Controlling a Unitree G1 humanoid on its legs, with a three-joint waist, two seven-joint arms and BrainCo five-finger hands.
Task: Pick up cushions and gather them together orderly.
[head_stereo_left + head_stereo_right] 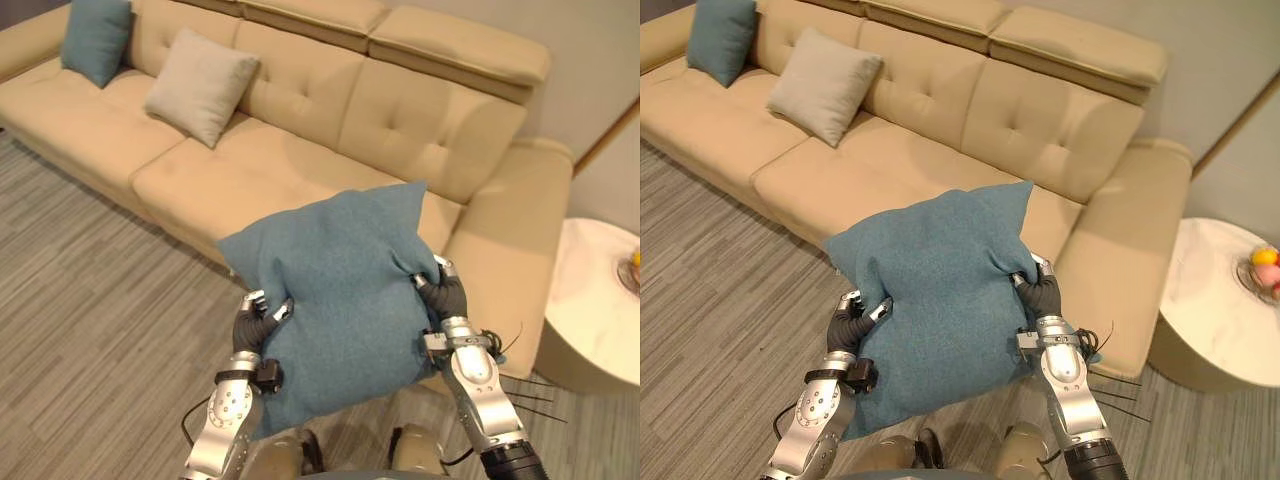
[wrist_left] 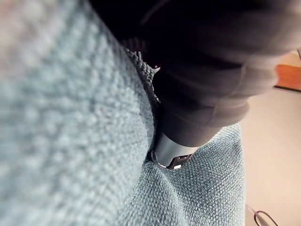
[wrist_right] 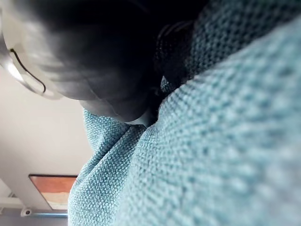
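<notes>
A large teal cushion [image 1: 340,300] hangs in front of me above the floor, held between both hands before the beige sofa [image 1: 300,160]. My left hand [image 1: 258,322] clamps its lower left edge, fingers curled into the fabric [image 2: 197,188]. My right hand [image 1: 445,290] pinches its right edge, and the weave [image 3: 225,155] bunches around the fingers. On the sofa's far left end, a beige cushion [image 1: 200,85] leans against the backrest. A second teal cushion [image 1: 97,38] stands beside it in the corner.
A round white side table [image 1: 600,300] stands to the right of the sofa, with a bowl of fruit [image 1: 1260,272] on it. Grey wood-look planking [image 1: 90,300] covers the floor to my left. The sofa's right seat [image 1: 500,250] lies just behind the held cushion.
</notes>
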